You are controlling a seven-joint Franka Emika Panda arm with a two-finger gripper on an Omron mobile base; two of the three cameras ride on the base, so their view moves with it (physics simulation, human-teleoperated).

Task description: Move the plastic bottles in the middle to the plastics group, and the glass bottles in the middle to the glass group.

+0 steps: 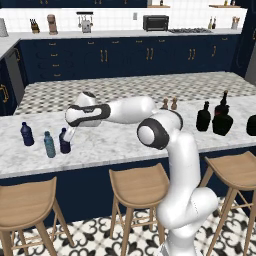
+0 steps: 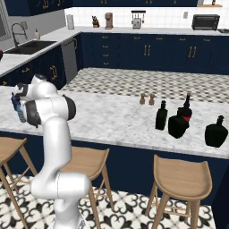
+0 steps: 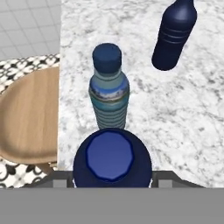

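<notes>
My gripper (image 1: 67, 136) reaches down over the left end of the marble counter (image 1: 125, 145) and is shut on the small navy-blue plastic bottle (image 1: 64, 142). That bottle's cap (image 3: 109, 155) sits between the jaws of the gripper (image 3: 112, 178) in the hand view. Close beside it stand the plastics group's teal-grey bottle (image 1: 49, 145) (image 3: 109, 94) and another navy-blue bottle (image 1: 27, 134) (image 3: 175, 37). Far right on the counter stand black glass bottles (image 1: 203, 117) (image 1: 222, 122) (image 1: 251, 125), with a red-labelled dark bottle (image 2: 186, 109) among them.
Two small wooden shakers (image 1: 169, 104) stand mid-counter towards the back. Wooden stools (image 1: 137, 182) (image 1: 25, 202) line the counter's near edge, and one stool seat (image 3: 28, 118) shows just past that edge. My arm's elbow (image 1: 155, 132) hangs over the counter's middle.
</notes>
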